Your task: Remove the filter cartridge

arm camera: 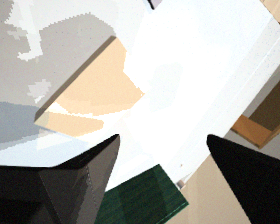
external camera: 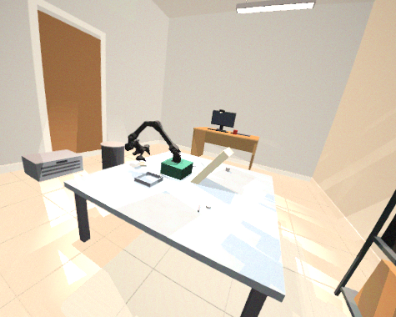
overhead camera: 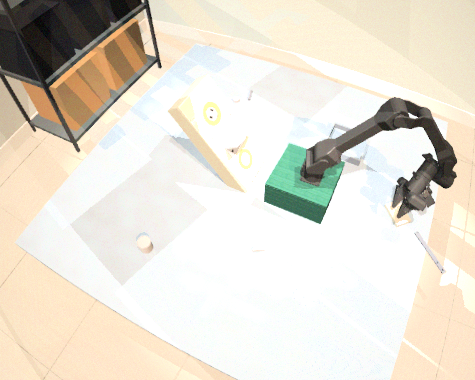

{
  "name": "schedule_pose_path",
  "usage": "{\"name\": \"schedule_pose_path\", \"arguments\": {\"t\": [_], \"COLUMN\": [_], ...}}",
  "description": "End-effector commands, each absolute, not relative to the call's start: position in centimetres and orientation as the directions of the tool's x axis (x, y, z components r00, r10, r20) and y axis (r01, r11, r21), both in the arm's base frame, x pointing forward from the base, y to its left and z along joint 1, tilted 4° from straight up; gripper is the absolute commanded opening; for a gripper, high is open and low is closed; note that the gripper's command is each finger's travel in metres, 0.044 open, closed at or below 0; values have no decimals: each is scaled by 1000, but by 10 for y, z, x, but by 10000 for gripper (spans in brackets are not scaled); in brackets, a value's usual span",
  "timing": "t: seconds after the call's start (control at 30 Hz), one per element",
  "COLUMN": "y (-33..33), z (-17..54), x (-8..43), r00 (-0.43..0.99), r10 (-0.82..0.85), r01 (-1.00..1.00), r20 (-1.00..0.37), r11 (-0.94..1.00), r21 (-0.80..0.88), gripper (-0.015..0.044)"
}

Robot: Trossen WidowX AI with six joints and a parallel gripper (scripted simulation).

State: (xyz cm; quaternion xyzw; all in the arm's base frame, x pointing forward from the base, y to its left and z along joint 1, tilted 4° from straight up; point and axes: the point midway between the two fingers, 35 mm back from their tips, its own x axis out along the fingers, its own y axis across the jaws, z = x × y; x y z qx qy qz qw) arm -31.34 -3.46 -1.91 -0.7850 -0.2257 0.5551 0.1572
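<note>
Your gripper hangs wide open and holds nothing, well right of the green block. The cartridge sits in the tilted panel, left of the block.

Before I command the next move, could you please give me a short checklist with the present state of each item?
1. Pincer open, nothing between its jaws: ok.
2. Filter cartridge seated in the slanted panel, both slots showing: ok.
3. Pincer lined up with the cartridge slots: not ok; it hangs on the other side of the green base from the panel.
4. Tray ready to receive: ok; no object shows inside it.
5. Pincer apart from the small cream block beneath it: cannot tell.
</note>
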Motion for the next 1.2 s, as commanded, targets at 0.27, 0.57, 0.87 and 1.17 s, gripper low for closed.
{"name": "schedule_pose_path", "arguments": {"t": [0.27, 0.57, 0.87, 1.17], "y": [-122, -241, -296, -301], "z": [5, 42, 75, 105], "x": [-289, -207, -86, 56], "r00": [66, -232, -340, -176], "r10": [506, 290, -4, -347], "r01": [431, 760, 932, 895], "r20": [-860, -929, -940, -921], "r11": [-792, -542, -134, 334], "r21": [-433, -359, -337, -297], "gripper": [164, 92, 92, 92]}}
